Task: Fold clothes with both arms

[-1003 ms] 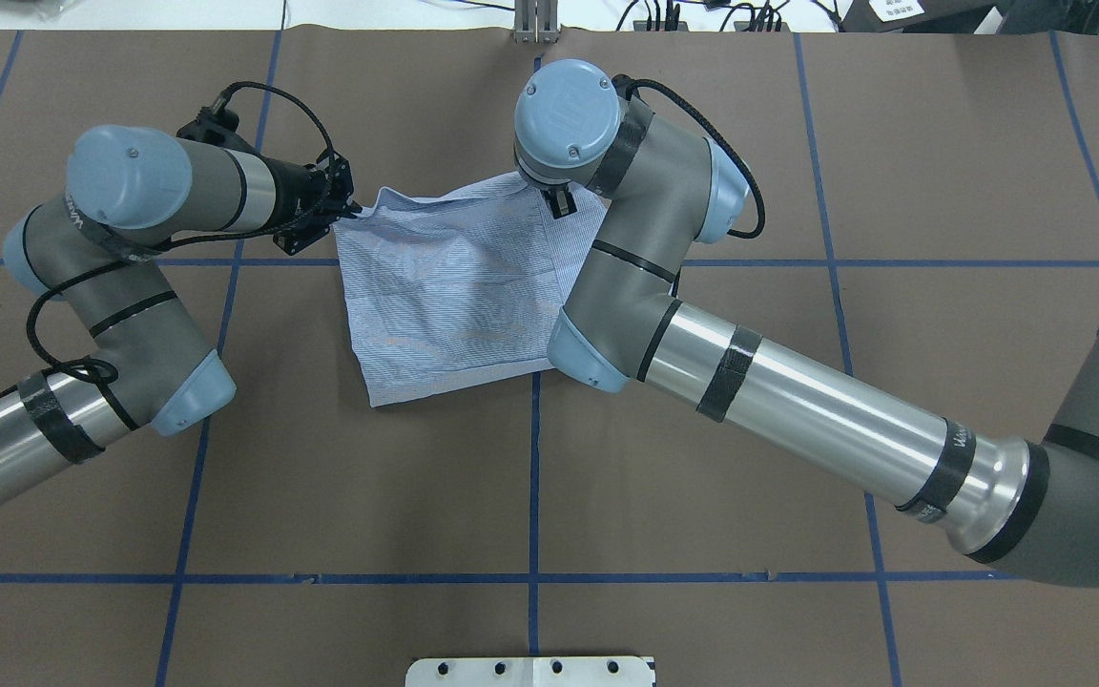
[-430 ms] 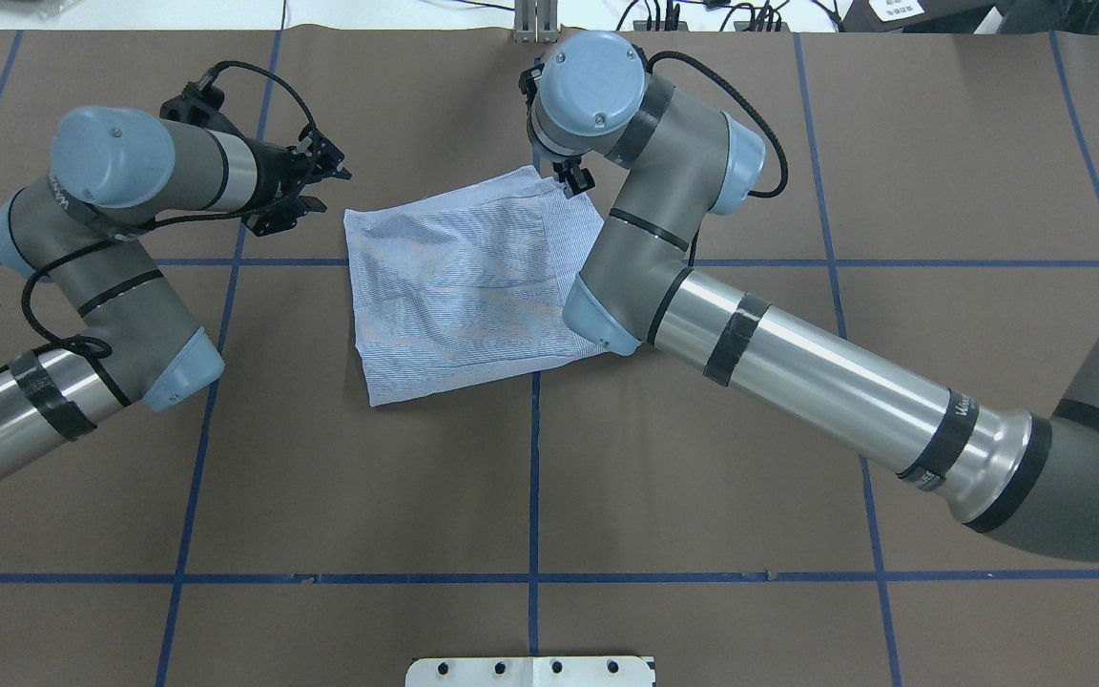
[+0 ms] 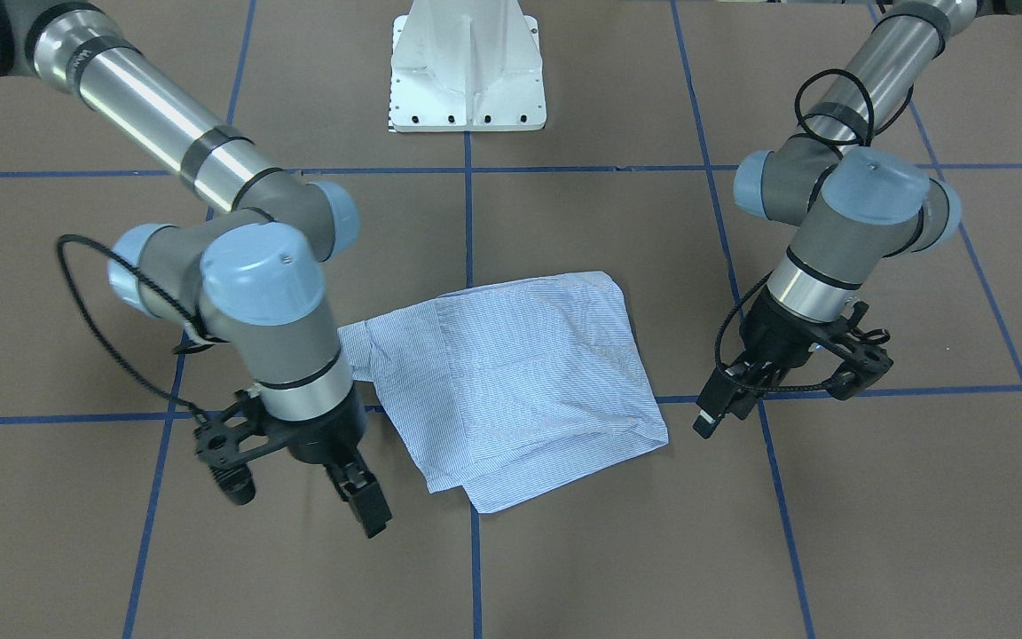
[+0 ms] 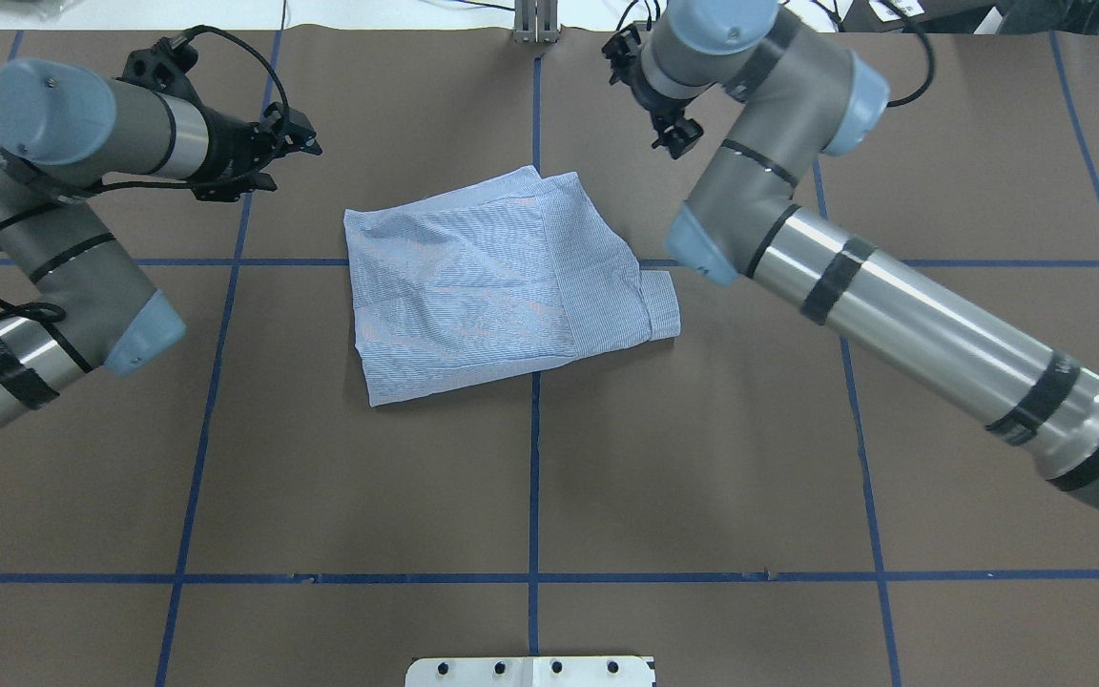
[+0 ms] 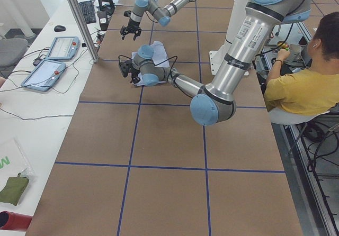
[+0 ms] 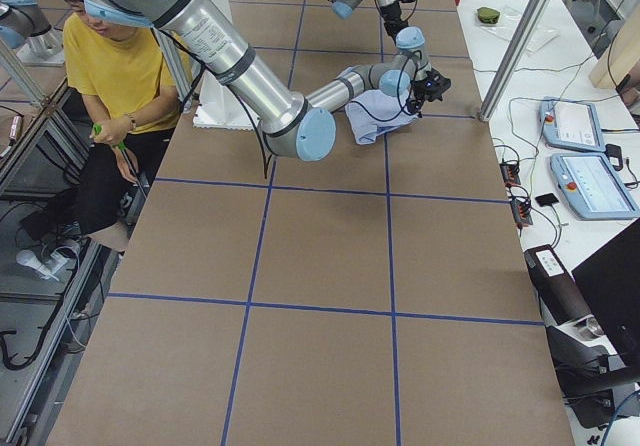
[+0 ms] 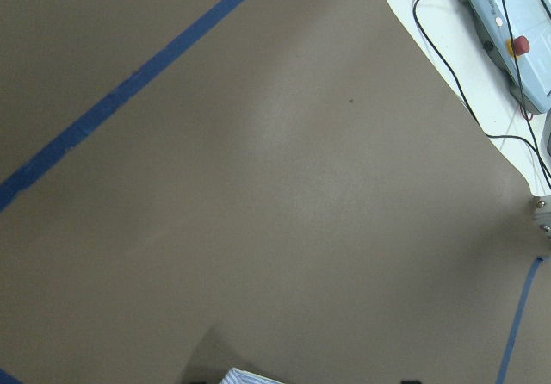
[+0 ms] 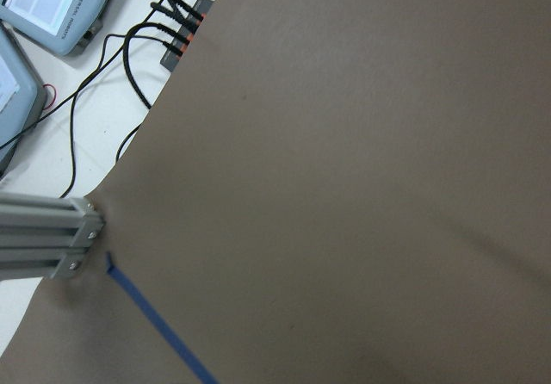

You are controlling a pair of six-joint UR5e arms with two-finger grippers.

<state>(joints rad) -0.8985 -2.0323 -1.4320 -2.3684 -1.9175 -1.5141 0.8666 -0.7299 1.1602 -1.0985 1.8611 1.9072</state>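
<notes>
The clothes are one light blue striped shirt point(image 4: 492, 286), folded into a rough rectangle and lying flat at the table's middle point(image 3: 511, 382). A cuff sticks out on its right side in the overhead view. My left gripper point(image 4: 287, 160) hovers open off the shirt's far left corner, holding nothing point(image 3: 786, 390). My right gripper point(image 4: 654, 95) is open and hangs beyond the far right corner, well apart from the cloth point(image 3: 302, 497). The left wrist view catches only a sliver of the shirt point(image 7: 250, 375) at its bottom edge. The right wrist view shows bare table.
Blue tape lines point(image 4: 535, 477) grid the brown table cover. The white pedestal base point(image 3: 467, 62) stands on the robot's side. Control tablets point(image 7: 508, 31) and cables lie past the far edge by an aluminium post point(image 8: 43, 238). A seated person point(image 5: 302, 82) is beside the robot.
Both grippers let go of the shirt's far corners, opened, and drew back outward and toward the far edge. The far edge of the shirt settled flat, and its right side is now uncovered.
</notes>
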